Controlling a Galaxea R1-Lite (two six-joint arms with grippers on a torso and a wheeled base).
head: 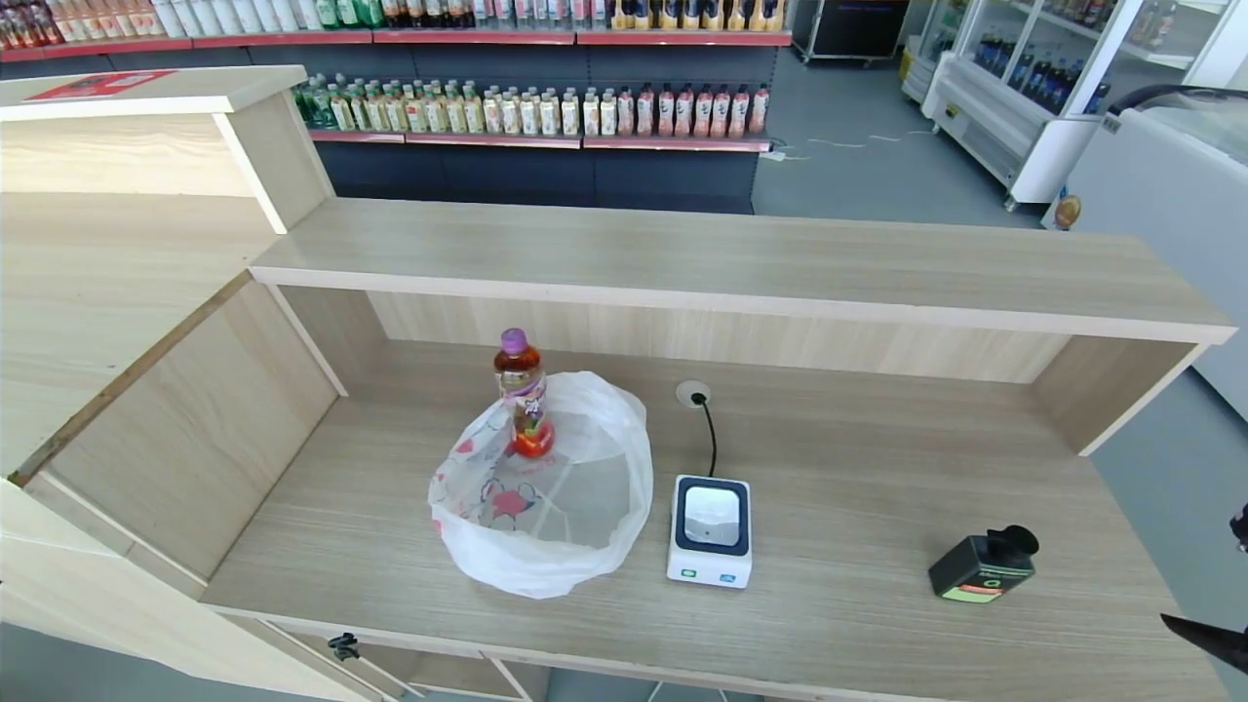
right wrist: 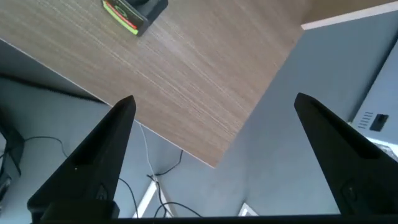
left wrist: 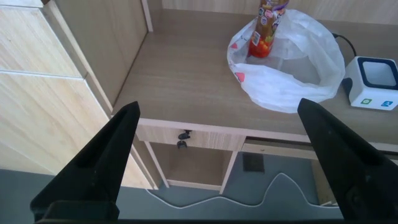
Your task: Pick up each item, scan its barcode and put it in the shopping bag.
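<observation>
A bottle of red drink with a purple cap (head: 522, 395) (left wrist: 268, 25) stands upright inside the open white shopping bag (head: 546, 487) (left wrist: 292, 68) on the wooden counter. Right of the bag sits the white barcode scanner (head: 711, 529) (left wrist: 372, 81) with its cable. A small dark green item with a black top (head: 983, 565) (right wrist: 134, 12) lies near the counter's right front. My left gripper (left wrist: 217, 155) is open in front of the counter's front left edge, holding nothing. Off the counter's right front corner, my right gripper (right wrist: 214, 155) is open and empty; a fingertip (head: 1204, 634) shows at the head view's right edge.
The counter (head: 858, 507) has a raised back ledge and side walls. A cable hole (head: 693, 393) lies behind the scanner. Drawers with a lock (left wrist: 181, 138) sit under the front edge. Shelves of bottles and coolers stand across the aisle.
</observation>
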